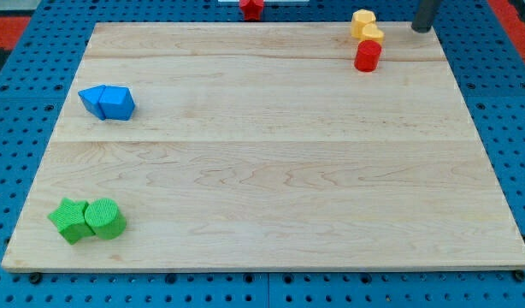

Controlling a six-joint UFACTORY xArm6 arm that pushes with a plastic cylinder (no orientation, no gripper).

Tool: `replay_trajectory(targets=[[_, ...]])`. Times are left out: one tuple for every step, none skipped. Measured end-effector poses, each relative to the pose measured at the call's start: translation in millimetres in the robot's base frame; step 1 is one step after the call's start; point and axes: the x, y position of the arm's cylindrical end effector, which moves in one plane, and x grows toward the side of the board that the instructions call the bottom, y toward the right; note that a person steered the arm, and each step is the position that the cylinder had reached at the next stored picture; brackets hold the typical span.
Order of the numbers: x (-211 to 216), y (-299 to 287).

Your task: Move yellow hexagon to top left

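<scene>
From the one camera view, the push had not begun, I judged. The rod's tip (422,28) hung off the counter (271,154), at about three o'clock from the yellow hexagon (362,20), apart from it; there are no fingers to report. The hexagon sat at the top right, touching a second yellow block (373,36) and, below that, a red cylinder (368,56). The next move probably called for a long leftward shove, peeling the hexagon from its neighbours. Blue blocks (107,103) lay at nine o'clock, green blocks (87,220) at seven, and a red block (251,8) at twelve.

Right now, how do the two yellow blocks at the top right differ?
The upper yellow block sits nearest the board's top edge; the lower yellow block touches the red cylinder. The upper one is the hexagon. Both are yellow, touching, left of my tip.
</scene>
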Motion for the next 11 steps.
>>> replay_trajectory(targets=[[2, -31], [13, -122], [1, -118], [-1, -98], [-1, -98], [0, -131], [0, -166], [0, -199], [1, -258], [0, -321], [-1, -378]])
